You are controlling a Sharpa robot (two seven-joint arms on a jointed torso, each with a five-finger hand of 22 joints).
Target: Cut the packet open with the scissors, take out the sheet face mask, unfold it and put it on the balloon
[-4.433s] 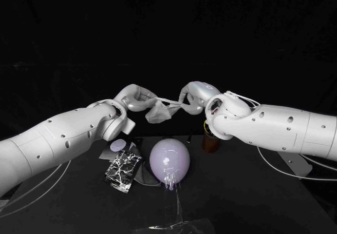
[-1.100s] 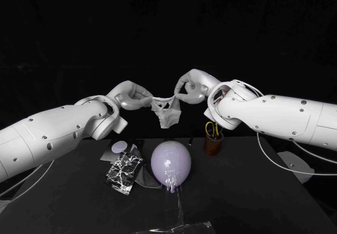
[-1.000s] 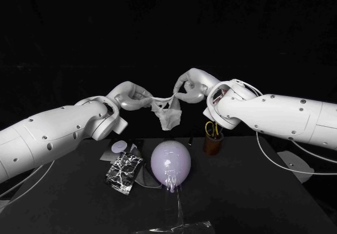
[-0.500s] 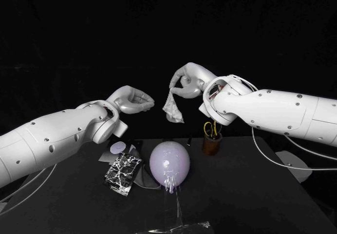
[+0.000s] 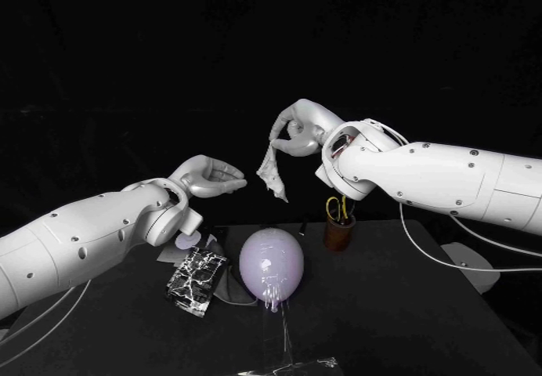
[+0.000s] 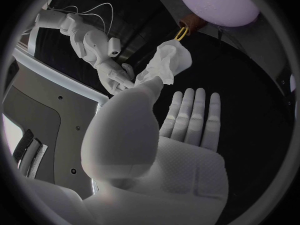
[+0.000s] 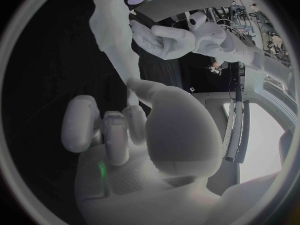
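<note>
The white sheet mask (image 5: 271,169) hangs crumpled and partly folded from my right hand (image 5: 296,135), which pinches its top edge high above the table. My left hand (image 5: 210,175) is lower and off to the mask's side, apart from it and holding nothing. In the left wrist view its fingers (image 6: 187,117) lie straight, with the mask (image 6: 165,65) and my right hand (image 6: 115,76) beyond them. The right wrist view shows the mask (image 7: 115,40) above my right hand (image 7: 122,130) and my left hand (image 7: 167,40) past it. The pale lilac balloon (image 5: 271,263) lies on the table below the mask.
The cut silver packet (image 5: 198,274) lies left of the balloon, with a small white round piece (image 5: 192,234) behind it. A brown cup (image 5: 337,235) holding yellow-handled scissors (image 5: 335,207) stands behind the balloon on the right. A clear film strip (image 5: 291,362) lies near the front edge.
My left hand has let go of the mask. My right hand has lifted the mask, which now hangs from it alone instead of stretching between both hands.
</note>
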